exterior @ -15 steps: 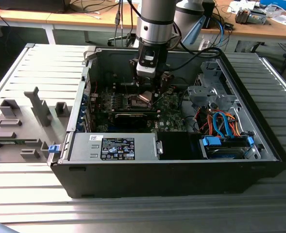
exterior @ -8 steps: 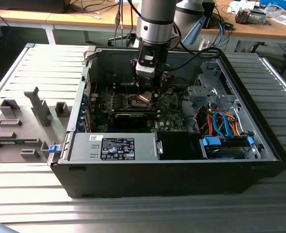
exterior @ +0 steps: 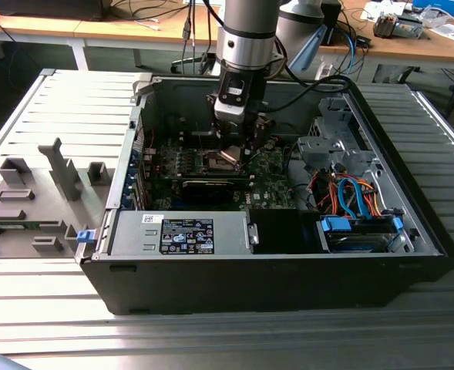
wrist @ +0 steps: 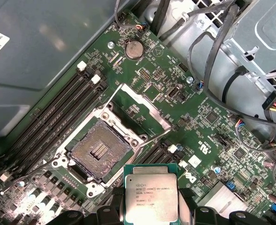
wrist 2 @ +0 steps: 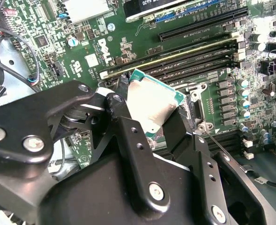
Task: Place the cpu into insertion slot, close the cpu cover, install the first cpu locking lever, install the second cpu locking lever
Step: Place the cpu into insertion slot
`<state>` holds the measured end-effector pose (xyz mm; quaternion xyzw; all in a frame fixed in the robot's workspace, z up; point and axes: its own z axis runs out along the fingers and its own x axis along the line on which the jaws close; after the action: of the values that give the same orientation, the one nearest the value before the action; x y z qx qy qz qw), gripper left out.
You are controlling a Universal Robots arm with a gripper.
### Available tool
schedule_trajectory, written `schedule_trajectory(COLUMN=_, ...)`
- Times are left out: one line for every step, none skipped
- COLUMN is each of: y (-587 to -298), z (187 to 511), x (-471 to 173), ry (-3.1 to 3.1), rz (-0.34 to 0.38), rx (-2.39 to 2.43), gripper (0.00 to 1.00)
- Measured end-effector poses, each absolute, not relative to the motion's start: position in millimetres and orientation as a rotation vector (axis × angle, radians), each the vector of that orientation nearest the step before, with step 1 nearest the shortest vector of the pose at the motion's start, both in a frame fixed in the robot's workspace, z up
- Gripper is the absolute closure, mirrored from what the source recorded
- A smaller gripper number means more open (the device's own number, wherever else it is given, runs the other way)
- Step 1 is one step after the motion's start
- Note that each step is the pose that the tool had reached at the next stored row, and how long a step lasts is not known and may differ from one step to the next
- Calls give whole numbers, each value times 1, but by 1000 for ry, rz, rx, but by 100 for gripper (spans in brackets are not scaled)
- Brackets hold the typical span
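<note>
My gripper [exterior: 237, 146] is closed on the cpu [wrist: 150, 191] by its opposite edges. The bare insertion slot [wrist: 100, 150] lies below and just ahead of my grip, with the cpu cover [wrist: 140, 105] standing open beyond it. The chip seems slightly tilted.

From my station I saw a worktop [exterior: 211, 339] of long grey metal slats running across the exterior view. Bright light glared off the slats nearest the camera. On the exterior view's left, a cluster of grey plastic fixtures [exterior: 26, 208] stood on it. Behind the worktop ran a wooden desk [exterior: 134, 29] on a white leg [exterior: 80, 55], with dark cables [exterior: 186, 35] hanging over its edge. A second wooden desk [exterior: 427, 48], at the exterior view's right, carried loose clutter [exterior: 400, 23].
</note>
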<state>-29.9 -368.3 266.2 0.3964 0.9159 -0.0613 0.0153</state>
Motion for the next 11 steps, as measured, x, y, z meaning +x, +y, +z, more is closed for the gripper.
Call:
schedule_trajectory(y=-368, z=266, x=-30, ry=2849, rz=-192, rx=1235, gripper=46)
schedule_trajectory(y=-368, z=266, x=-30, ry=2847, rz=-193, rx=1238, gripper=46)
schedule_trajectory(y=-368, z=266, x=-30, ry=2845, rz=-195, rx=1241, gripper=46)
schedule_trajectory(y=-368, z=266, x=-30, ry=2844, rz=-196, rx=1243, gripper=46)
schedule_trajectory(y=-368, z=266, x=-30, ry=2842, rz=-197, rx=1248, gripper=46)
schedule_trajectory(y=-368, z=266, x=-30, ry=2839, rz=-199, rx=1254, gripper=46)
schedule_trajectory(y=-368, z=266, x=-30, ry=2837, rz=-200, rx=1258, gripper=46)
schedule_trajectory(y=-368, z=266, x=-30, ry=2835, rz=-200, rx=1263, gripper=46)
schedule_trajectory(y=-368, z=266, x=-30, ry=2833, rz=-200, rx=1267, gripper=46)
schedule_trajectory(y=-368, z=266, x=-30, ry=2831, rz=-200, rx=1272, gripper=46)
schedule_trajectory(y=-368, z=266, x=-30, ry=2830, rz=-200, rx=1275, gripper=46)
